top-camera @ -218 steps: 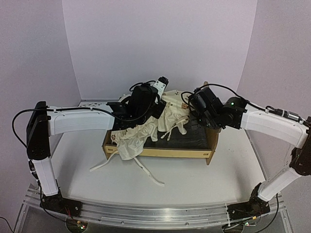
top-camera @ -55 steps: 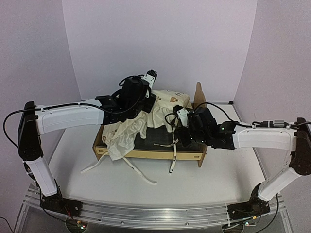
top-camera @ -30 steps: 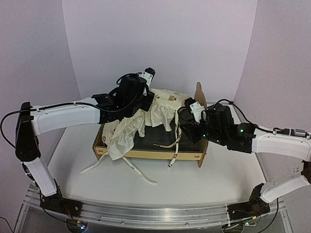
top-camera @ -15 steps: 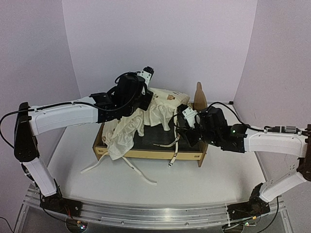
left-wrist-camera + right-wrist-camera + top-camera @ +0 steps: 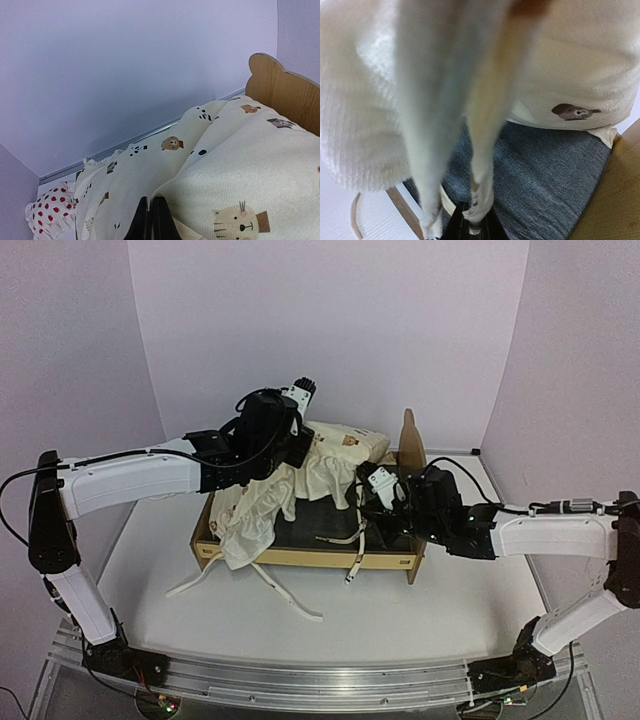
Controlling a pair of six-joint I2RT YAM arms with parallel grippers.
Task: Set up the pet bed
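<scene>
R hand (image 5: 470,225) is low over the bed (image 5: 310,558). Its fingers are pressed nearly together & pinch one white strap (image 5: 481,175) of the cover (image 5: 580,75). That strap runs from the cloth above right down into the tips. A 2nd strap (image 5: 420,150) hangs loose just beside it. Right under this hand is the bed's grey floor, w/ a wood side next to it.

L hand (image 5: 151,202) is up higher, fingers pressed tight together. I think it pinches a fold of the cover, bc in the top view the cloth hangs down from it. Past its tips stands the bear-ear headboard (image 5: 280,90). Far off to the other side of the tips lies the little strawberry pillow (image 5: 50,220), not in the bed.

How far along? Abt the middle, I think.

Done: the bed stands on the table (image 5: 450,610), the grey floor is in, and the cover lies over part of it.

Not done: the cover is all bunched up btw my 2 hands. Lots of grey floor shows. Straps hang loose over the front rail & onto the table.

Left to do, I guess: pull the cover flat over the whole bed, sort the straps, then get the pillow & put it in. Can't tell if the straps need tying.
</scene>
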